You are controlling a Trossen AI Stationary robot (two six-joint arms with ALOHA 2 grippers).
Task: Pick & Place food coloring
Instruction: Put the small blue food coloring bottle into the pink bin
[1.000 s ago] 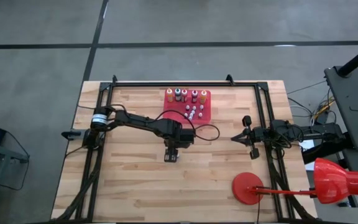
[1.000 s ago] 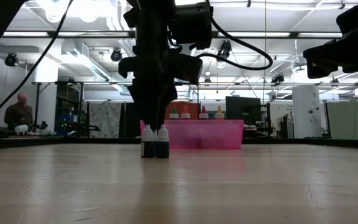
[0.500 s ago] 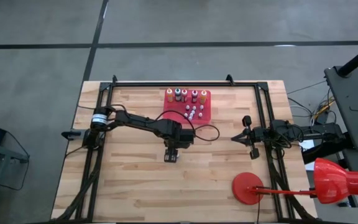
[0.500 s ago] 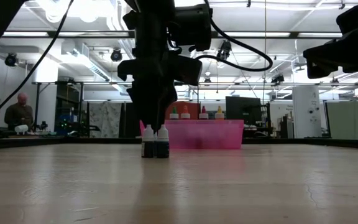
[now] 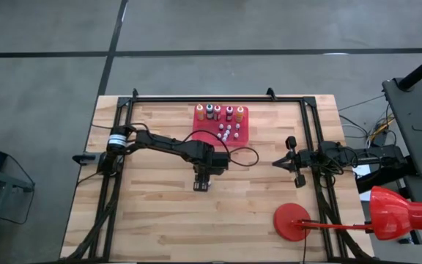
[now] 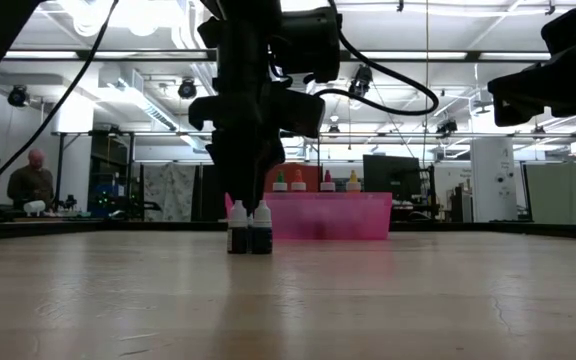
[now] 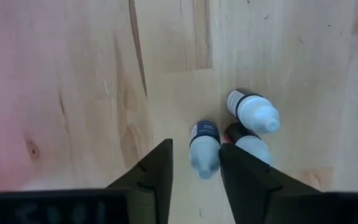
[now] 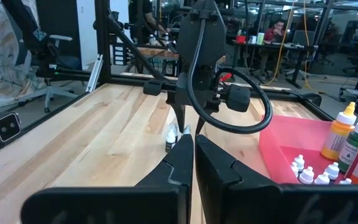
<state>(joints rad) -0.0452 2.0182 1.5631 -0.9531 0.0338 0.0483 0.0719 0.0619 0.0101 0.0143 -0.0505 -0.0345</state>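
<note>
- Bottles of food coloring stand in two groups: most sit in the red tray (image 5: 234, 125) at the table's (image 5: 160, 227) far edge, while three dark ones (image 7: 253, 124) cluster on the bare wood near the middle.
- Left gripper (image 7: 194, 174) points straight down over that cluster, its two fingers (image 7: 157, 171) straddling one dark bottle (image 7: 205, 148) with a pale cap; the gap looks narrow, but whether the pads actually press the bottle cannot be told.
- Two neighbouring bottles stand just beside the straddled one, touching or nearly so, which suggests they are still to be picked up after it.
- Right gripper (image 8: 194, 149) waits at the table's right side, its fingers pressed together and empty, aimed across the wood at the working arm.
- Taller orange and green bottles (image 8: 353, 140) stand upright along the tray's back, smaller whitish ones (image 8: 312, 171) in front, apparently already placed.
</note>
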